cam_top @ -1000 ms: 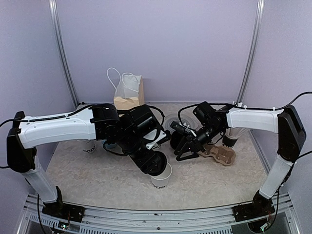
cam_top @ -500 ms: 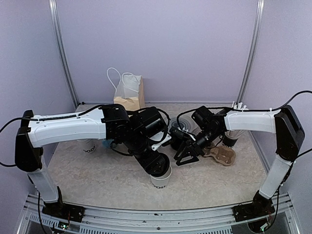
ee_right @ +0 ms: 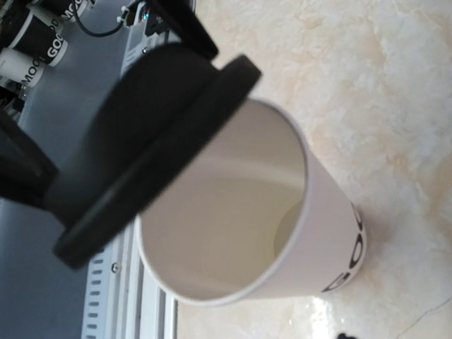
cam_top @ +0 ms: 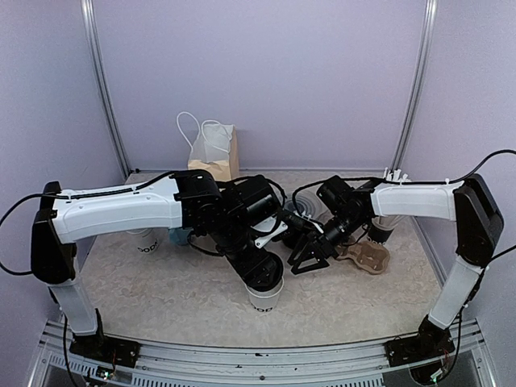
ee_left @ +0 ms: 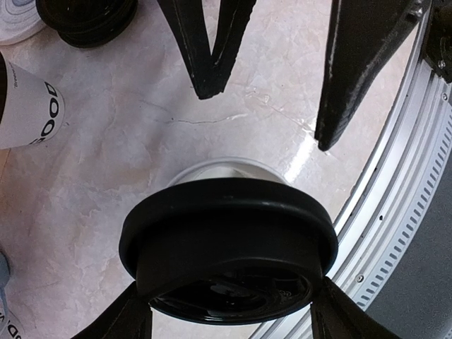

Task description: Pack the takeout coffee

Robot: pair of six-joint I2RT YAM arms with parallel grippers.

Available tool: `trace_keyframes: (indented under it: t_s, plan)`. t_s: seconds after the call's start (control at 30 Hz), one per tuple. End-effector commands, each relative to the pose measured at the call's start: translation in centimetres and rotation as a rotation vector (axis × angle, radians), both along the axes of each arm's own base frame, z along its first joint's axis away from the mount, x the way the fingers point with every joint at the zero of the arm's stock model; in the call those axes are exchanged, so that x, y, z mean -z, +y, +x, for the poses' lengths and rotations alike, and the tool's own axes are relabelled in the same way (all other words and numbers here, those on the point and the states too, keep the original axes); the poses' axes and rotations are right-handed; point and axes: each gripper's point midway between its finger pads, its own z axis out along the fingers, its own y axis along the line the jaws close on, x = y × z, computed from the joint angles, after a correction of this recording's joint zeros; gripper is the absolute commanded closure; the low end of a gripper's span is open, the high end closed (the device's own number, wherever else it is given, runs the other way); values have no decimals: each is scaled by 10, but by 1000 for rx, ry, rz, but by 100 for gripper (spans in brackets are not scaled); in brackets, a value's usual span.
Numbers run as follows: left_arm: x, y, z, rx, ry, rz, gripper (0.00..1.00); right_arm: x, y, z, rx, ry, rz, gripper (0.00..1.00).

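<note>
The takeout coffee cup (cam_top: 267, 301) stands white and open-topped near the table's front edge, black lettering low on its side (ee_right: 351, 248). My left gripper (cam_top: 261, 275) hangs just above it, shut on the round black lid (ee_left: 226, 244). The lid sits tilted over the cup's rim (ee_right: 233, 291), covering one side while the cup's mouth still shows on the other. In the left wrist view the lid hides most of the cup (ee_left: 222, 169). My right gripper (cam_top: 305, 257) stands open a little to the cup's right, empty, its two fingers (ee_left: 208, 53) spread apart.
A brown paper bag (cam_top: 214, 159) with white handles stands at the back. A cardboard cup carrier (cam_top: 367, 257) lies right of my right gripper. Another lettered white cup (cam_top: 146, 243) and a light-blue mug (cam_top: 181, 237) sit behind my left arm. The metal front rail (ee_left: 406, 233) runs close by.
My left arm has shifted a little to the right and brought the lid down closer over the cup. My right gripper has barely moved and stayed open.
</note>
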Motion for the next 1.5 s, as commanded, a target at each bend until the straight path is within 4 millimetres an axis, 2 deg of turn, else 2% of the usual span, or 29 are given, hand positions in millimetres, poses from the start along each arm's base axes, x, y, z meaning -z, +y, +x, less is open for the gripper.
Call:
trace_keyframes:
  t_s: [0.0, 0.17, 0.73, 1.07, 1.33, 1.47]
  plan:
    - [-12, 14, -7, -3, -7, 22, 43, 8, 1, -5, -18, 19, -9, 35]
    - [-5, 18, -10, 2, 10, 34, 43, 10, 2, -4, -20, 24, -12, 35]
    - [13, 2, -10, 45, 35, 48, 42, 12, 1, -4, -23, 21, -18, 34]
    - [19, -9, -7, 49, 37, 33, 39, 16, 0, -5, -27, 32, -25, 34]
    - [6, -4, -3, 27, 13, 55, 39, 23, -4, -9, -29, 33, -48, 34]
    - [-1, -3, -2, 28, 5, 62, 39, 26, -7, -8, -24, 13, -62, 39]
